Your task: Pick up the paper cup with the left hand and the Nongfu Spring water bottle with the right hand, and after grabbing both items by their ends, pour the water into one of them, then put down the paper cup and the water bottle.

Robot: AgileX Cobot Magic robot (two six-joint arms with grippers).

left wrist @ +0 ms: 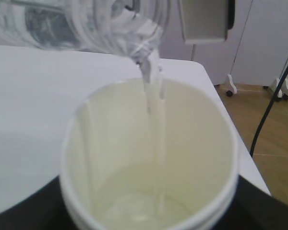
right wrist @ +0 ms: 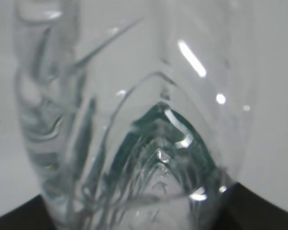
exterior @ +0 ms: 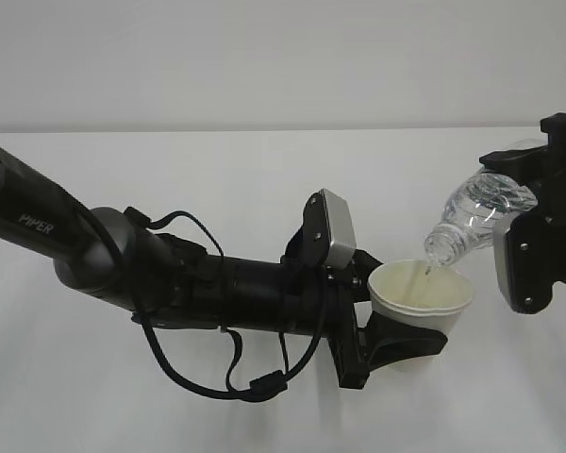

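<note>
Above the white counter (exterior: 170, 189) the left hand (exterior: 396, 326) is clamped on the paper cup (exterior: 421, 300), held upright. The right hand (exterior: 538, 217) grips the Nongfu Spring water bottle (exterior: 472, 212), tilted approx. mouth-down over the rim. 1 thin stream of water (left wrist: 153, 110) falls inside. Keep the mouth centred and tilt slowly, so nothing spills.

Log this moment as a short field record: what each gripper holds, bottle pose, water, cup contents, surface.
left gripper: shut on the paper cup, held upright above the table
right gripper: shut on the water bottle at its base end
bottle pose: tilted, mouth down over the cup's rim
water: thin stream falling into the cup
cup contents: shallow pool at the bottom
surface: white table
</note>
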